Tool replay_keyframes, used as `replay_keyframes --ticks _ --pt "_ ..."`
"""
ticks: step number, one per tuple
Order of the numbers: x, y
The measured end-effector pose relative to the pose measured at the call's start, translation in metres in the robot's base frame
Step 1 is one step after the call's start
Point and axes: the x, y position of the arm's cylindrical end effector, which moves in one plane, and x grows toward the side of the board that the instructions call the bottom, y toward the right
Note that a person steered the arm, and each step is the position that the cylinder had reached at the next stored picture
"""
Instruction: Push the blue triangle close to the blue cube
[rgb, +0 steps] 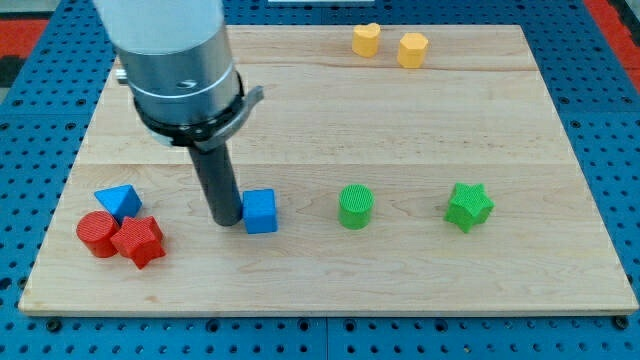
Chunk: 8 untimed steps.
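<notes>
Blue triangle (118, 201): you'll find it at the near left of the wooden board (330, 280), touching or nearly touching the red cylinder (97, 234) and the red star (139, 241) just nearer than it.

Blue cube (260, 211): sits right of the triangle, well apart from it.

My tip (226, 220): down on the board, just left of the blue cube, touching or all but touching its left face; you can't settle which from here. It stands between the triangle and the cube, much closer to the cube. No fingers on this rod, so nothing is grasped.

Further right in the same row: green cylinder (355, 207), then green star (468, 207).

Far edge, right of centre: yellow heart (366, 39) and yellow hexagon (412, 49), side by side.
</notes>
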Motion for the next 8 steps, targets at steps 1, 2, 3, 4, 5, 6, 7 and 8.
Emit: replay_keyframes --ticks 1,2,3,4,5,6,7,8 --pt "-0.02 -0.018" --pt "-0.049 -0.094" --pt "-0.051 -0.14" --pt "-0.048 -0.197" --pt "-0.024 -0.21" --pt "-0.013 -0.158" --pt "-0.013 -0.118" --pt "-0.013 -0.102"
